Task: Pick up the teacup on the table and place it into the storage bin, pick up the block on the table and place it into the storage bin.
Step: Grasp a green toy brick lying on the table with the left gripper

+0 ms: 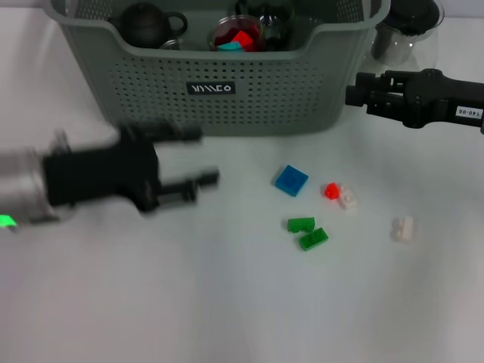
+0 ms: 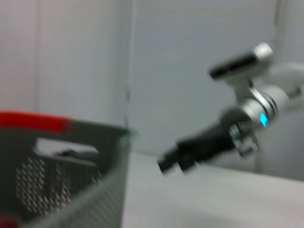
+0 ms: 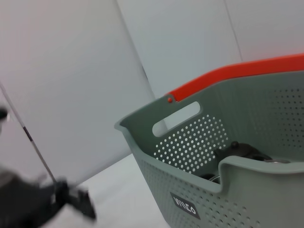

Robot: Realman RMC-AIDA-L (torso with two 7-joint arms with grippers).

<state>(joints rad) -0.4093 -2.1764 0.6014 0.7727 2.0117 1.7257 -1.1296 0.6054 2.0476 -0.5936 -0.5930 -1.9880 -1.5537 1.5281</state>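
One storage bin (image 1: 249, 98) on my feed, top centre of the head view: grey-green plastic, perforated walls, cut-out handles, small black label with white logo on the near wall. Inside it I count one dark teapot (image 1: 147, 24) at upper left and one clear glass cup (image 1: 236, 34) holding red and teal pieces; there is more glassware behind it that I can't make out.

Loose blocks on the white tabletop (image 1: 227, 302) below the bin: one blue block (image 1: 291, 180), two green blocks (image 1: 307, 231) just beside each other, one red block (image 1: 331, 190) touching a white block (image 1: 348, 199), and one more white block (image 1: 402, 228) further right. Six total, all outside the bin.

One glass pitcher (image 1: 408, 30) with black lid in the upper right corner, beside the bin.

Left tool (image 1: 203, 157) is at centre-left of the head view, above the tabletop and in front of the bin's lower left corner; fingers spread apart, holding nothing. Right tool (image 1: 354, 89) sits at upper right, next to the bin's right wall; I can't tell whether it's open or closed.
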